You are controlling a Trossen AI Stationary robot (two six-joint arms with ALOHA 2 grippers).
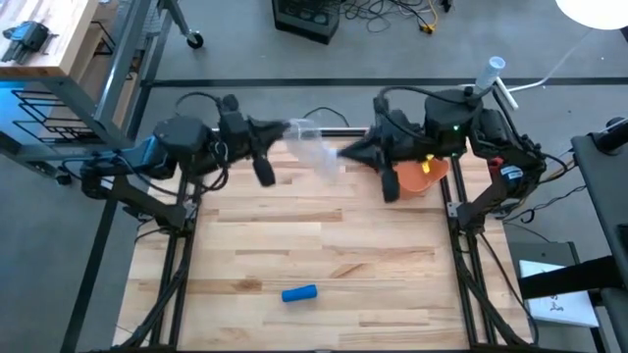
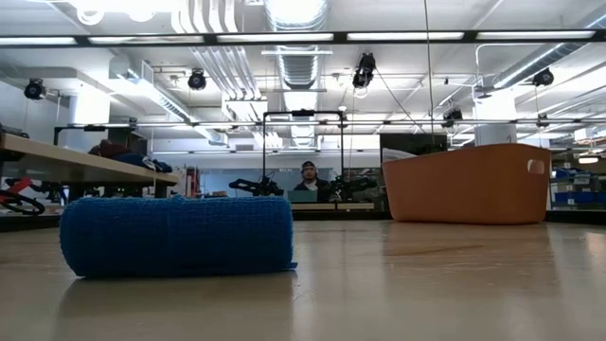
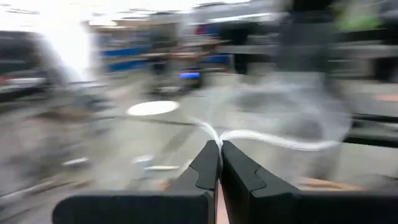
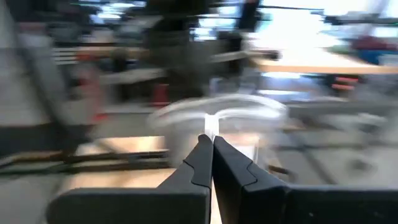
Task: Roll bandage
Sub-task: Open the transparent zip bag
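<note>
Blue bandage roll (image 1: 299, 293) lies on wooden surface (image 1: 373, 245), well apart from both raised grippers: left gripper (image 1: 291, 127) and right gripper (image 1: 340, 152), jaws pinched together on a clear plastic bag (image 1: 314, 147).

Lighting: bright, even, from ceiling strips (image 2: 407, 36). Glare: lamp (image 1: 594, 12) blown white, table (image 2: 426, 284) sheen. Blur: both wrist views heavily smeared; clear bag (image 1: 312, 147) streaked overhead. Low view sharp.

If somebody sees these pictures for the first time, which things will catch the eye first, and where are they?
Most striking is the clear plastic bag held up above the far edge of the table between the left gripper and the right gripper, each shut on one edge of it. Next is the blue bandage roll, lying alone near the front edge. An orange bin stands at the far right, under the right arm.
</note>
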